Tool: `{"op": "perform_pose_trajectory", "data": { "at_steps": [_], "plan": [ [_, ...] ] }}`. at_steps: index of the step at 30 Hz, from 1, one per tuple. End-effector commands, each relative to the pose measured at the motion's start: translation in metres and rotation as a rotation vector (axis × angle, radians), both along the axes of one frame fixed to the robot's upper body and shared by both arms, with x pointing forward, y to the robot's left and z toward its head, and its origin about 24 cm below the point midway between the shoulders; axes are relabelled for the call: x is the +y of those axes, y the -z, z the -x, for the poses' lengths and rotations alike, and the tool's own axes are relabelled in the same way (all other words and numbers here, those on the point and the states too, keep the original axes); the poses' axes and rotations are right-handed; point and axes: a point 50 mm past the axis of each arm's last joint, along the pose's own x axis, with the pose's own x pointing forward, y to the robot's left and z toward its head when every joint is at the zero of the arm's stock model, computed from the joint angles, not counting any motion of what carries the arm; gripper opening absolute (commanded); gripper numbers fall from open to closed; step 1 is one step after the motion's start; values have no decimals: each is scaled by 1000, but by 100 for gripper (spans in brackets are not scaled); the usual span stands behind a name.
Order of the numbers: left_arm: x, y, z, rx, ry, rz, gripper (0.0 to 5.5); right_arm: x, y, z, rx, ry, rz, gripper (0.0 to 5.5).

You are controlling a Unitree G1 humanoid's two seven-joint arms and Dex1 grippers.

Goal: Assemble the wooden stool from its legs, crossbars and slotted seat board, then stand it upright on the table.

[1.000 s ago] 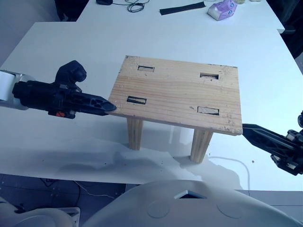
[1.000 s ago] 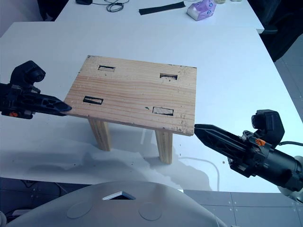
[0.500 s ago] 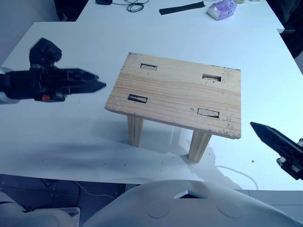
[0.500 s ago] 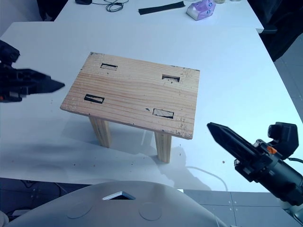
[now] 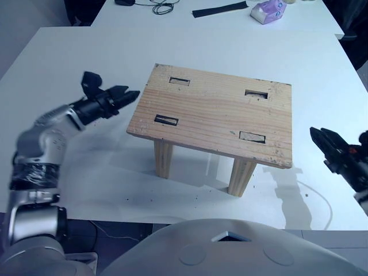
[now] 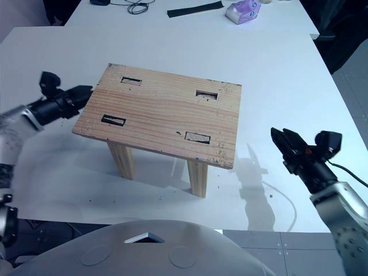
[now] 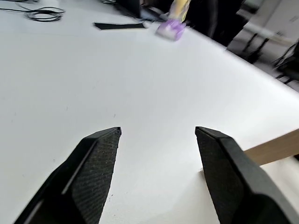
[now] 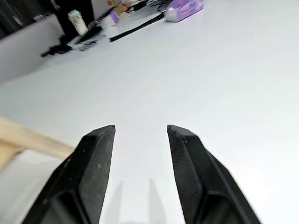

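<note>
The wooden stool stands upright on the white table, its slotted seat board on top and two legs showing beneath. My left gripper hovers open just off the seat's left edge, holding nothing. My right gripper is open and apart from the stool, to the right of the seat's near right corner. A corner of the seat board shows past the left fingers; its edge shows beside the right fingers.
At the far end of the table lie a purple packet, a black strip and cables. A cable's shadow curves on the table near my right gripper. Bare tabletop surrounds the stool.
Both arms drew back from the stool and both grippers now stand open. The left gripper swung back toward the seat's left edge; the right one came down. The stool stays put.
</note>
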Motion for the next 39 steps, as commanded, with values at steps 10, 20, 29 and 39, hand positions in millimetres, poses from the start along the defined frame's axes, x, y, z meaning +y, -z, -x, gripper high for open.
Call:
{"op": "perform_pose_trajectory", "data": {
  "at_steps": [10,20,29,39],
  "plan": [
    [-48,64,-17,-281,-507,-214,294,61,60,-113,-294,67,271,204],
    [-96,74,-26,-374,-449,-144,294,82,76,-129,-339,70,256,204],
    [-79,59,-38,-453,-502,-131,294,89,86,-126,-340,111,229,204],
    [-84,55,-43,-483,-519,-97,294,88,87,-138,-344,125,245,204]
  ]
}}
